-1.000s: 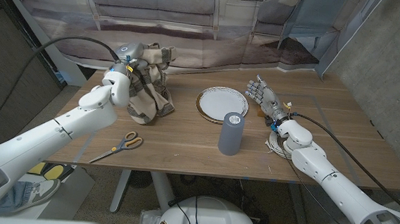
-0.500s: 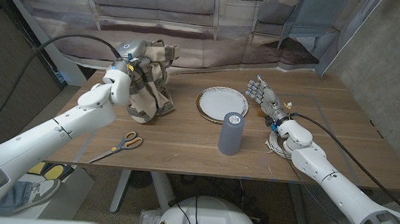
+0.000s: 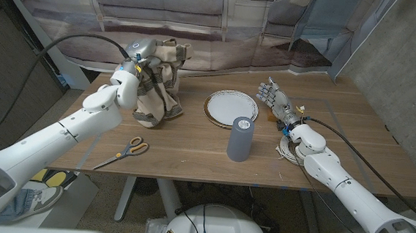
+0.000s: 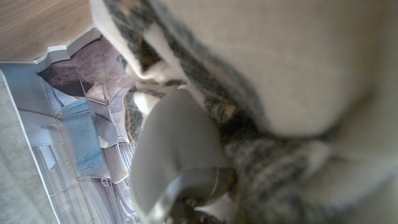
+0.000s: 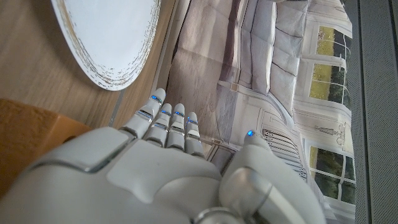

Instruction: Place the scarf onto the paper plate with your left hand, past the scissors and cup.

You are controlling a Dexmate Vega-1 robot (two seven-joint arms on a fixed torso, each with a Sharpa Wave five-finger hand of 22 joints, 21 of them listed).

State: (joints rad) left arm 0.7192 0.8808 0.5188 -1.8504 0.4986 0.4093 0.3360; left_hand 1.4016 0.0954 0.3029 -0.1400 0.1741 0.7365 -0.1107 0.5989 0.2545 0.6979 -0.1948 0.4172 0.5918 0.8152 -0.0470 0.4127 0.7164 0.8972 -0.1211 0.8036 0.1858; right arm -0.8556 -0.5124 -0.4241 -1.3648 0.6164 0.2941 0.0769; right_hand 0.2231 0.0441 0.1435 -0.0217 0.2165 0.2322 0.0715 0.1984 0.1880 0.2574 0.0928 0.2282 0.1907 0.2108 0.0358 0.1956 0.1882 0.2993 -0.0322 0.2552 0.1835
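Wooden table (image 3: 191, 141) is carrying everything, a printed backdrop hanging behind it. Left hand (image 3: 133, 69) is gripping the beige-and-grey scarf (image 3: 159, 84), holding its top up at the far left side while the lower folds are resting on the wood. Paper plate (image 3: 231, 106) is sitting mid-table, well apart from the scarf. Grey cup (image 3: 240, 138) is standing just in front of the plate. Scissors (image 3: 127, 150) are lying near the front edge. Right hand (image 3: 275, 99) is waiting beside the plate, fingers spread, holding nothing.
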